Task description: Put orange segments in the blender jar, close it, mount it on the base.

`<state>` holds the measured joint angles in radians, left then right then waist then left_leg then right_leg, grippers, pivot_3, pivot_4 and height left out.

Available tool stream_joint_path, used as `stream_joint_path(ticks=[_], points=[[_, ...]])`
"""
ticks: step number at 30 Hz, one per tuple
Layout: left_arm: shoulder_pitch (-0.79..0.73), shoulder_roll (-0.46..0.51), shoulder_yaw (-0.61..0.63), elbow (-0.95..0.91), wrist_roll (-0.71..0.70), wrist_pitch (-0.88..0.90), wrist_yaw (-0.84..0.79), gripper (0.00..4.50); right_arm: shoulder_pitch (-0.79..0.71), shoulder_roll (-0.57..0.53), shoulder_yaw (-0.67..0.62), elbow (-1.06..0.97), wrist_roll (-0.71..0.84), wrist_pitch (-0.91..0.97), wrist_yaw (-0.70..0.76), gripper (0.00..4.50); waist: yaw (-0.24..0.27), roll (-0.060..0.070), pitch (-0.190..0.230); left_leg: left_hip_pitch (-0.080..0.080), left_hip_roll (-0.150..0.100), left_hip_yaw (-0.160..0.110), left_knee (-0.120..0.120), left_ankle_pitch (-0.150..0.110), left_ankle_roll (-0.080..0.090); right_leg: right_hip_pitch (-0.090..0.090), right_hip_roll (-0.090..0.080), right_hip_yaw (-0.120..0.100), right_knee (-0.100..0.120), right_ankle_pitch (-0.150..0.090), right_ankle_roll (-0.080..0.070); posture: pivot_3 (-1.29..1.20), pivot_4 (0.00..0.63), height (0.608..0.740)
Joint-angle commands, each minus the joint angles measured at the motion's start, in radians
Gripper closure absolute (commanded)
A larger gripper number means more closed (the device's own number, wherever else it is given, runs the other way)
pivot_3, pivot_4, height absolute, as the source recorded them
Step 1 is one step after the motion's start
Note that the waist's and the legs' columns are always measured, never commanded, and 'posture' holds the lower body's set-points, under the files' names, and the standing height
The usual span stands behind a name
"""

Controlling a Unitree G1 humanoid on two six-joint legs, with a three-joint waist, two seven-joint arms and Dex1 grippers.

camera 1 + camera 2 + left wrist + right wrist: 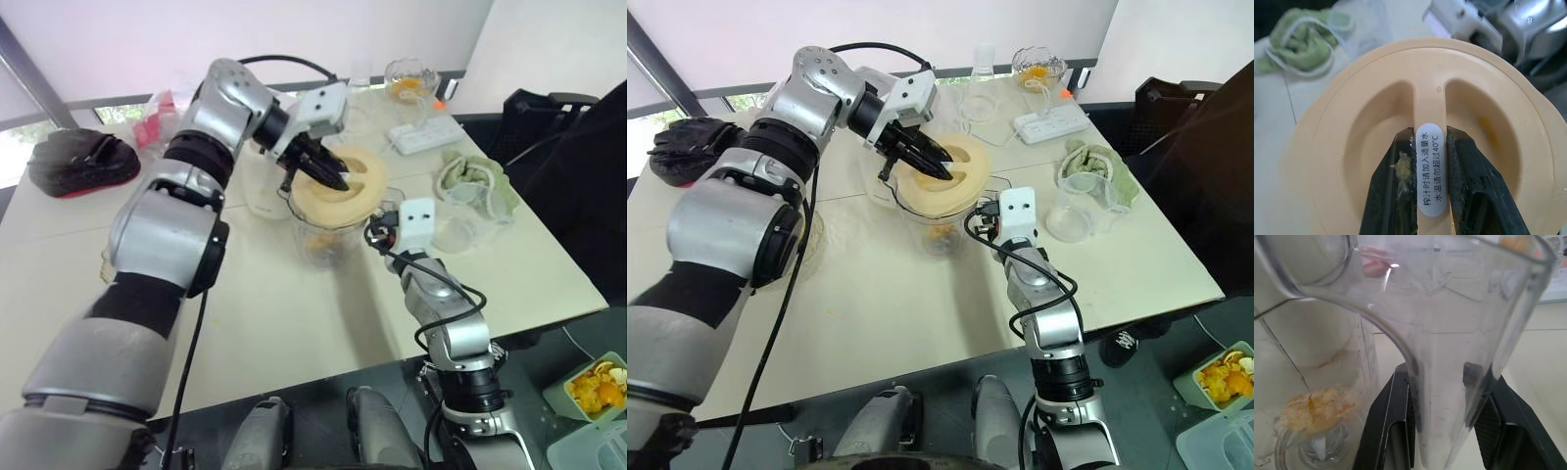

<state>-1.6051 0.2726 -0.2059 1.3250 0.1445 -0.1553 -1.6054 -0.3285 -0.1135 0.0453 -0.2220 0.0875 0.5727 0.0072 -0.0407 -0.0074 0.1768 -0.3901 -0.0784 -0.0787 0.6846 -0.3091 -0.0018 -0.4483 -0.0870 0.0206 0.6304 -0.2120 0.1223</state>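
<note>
Left gripper (1430,134): fingers clamped on the centre rib of the cream lid (1376,98), one finger in each recess either side of the rib. White sticker (1429,171) with printed text runs along the rib between the fingers

Lid sits over the mouth of the blender jar (940,230), tilted, far edge higher than near edge. Can't tell if it's seated in the rim

Right gripper (1447,377): closed on the jar's clear handle (1449,333), one finger on each side, pads touching it. It comes in from the robot's side of the jar, at about mid-height on it

Jar stands upright on the table, roughly mid-table. Orange segments (1317,406) lie at the bottom of it, over the blade hub. Jar is on the tabletop, not on a base

Rest of the table:
- clear measuring jug (1073,211) just right of the right gripper
- green cloth (1097,162) beyond the jug, touching or nearly so
- white power strip (1050,122) further back
- glass bowl (1036,67) with something orange in it at the far edge

Green tub (1220,377) of orange pieces sits on the floor, right of the table
</note>
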Motion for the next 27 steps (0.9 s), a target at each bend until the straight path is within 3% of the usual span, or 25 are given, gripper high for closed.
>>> stream_joint_path(ticks=[1, 10, 27], points=[[-0.003, 0.012, -0.011, -0.004, 0.034, -0.045, -0.004, 4.24, -0.002, 0.004, -0.010, -0.073, -0.011, -0.002, -0.003, 3.25, 0.001, 0.000, 0.000, 0.000, 0.000, 0.000, 0.000, 0.000, 0.000, 0.000, 0.000, 0.000, 0.000, 0.000, 0.000, 0.00, 0.150, 0.740], [0.035, 0.009, -0.042, 0.001, 0.100, -0.143, 0.010, 4.24, -0.024, 0.003, 0.000, -0.085, 0.006, 0.017, 0.029, 3.25, 0.002, 0.000, 0.000, 0.000, 0.000, 0.000, 0.000, 0.000, 0.000, 0.000, 0.000, 0.000, 0.000, 0.000, 0.000, 0.00, 0.150, 0.740], [0.099, -0.034, -0.060, 0.024, 0.135, -0.175, 0.014, 4.24, 0.024, -0.013, -0.010, -0.166, -0.005, 0.071, 0.042, 3.25, 0.027, 0.000, -0.002, 0.008, 0.000, 0.000, 0.001, -0.003, 0.005, 0.008, 0.000, 0.000, 0.000, 0.000, 0.000, 0.00, 0.150, 0.740]])
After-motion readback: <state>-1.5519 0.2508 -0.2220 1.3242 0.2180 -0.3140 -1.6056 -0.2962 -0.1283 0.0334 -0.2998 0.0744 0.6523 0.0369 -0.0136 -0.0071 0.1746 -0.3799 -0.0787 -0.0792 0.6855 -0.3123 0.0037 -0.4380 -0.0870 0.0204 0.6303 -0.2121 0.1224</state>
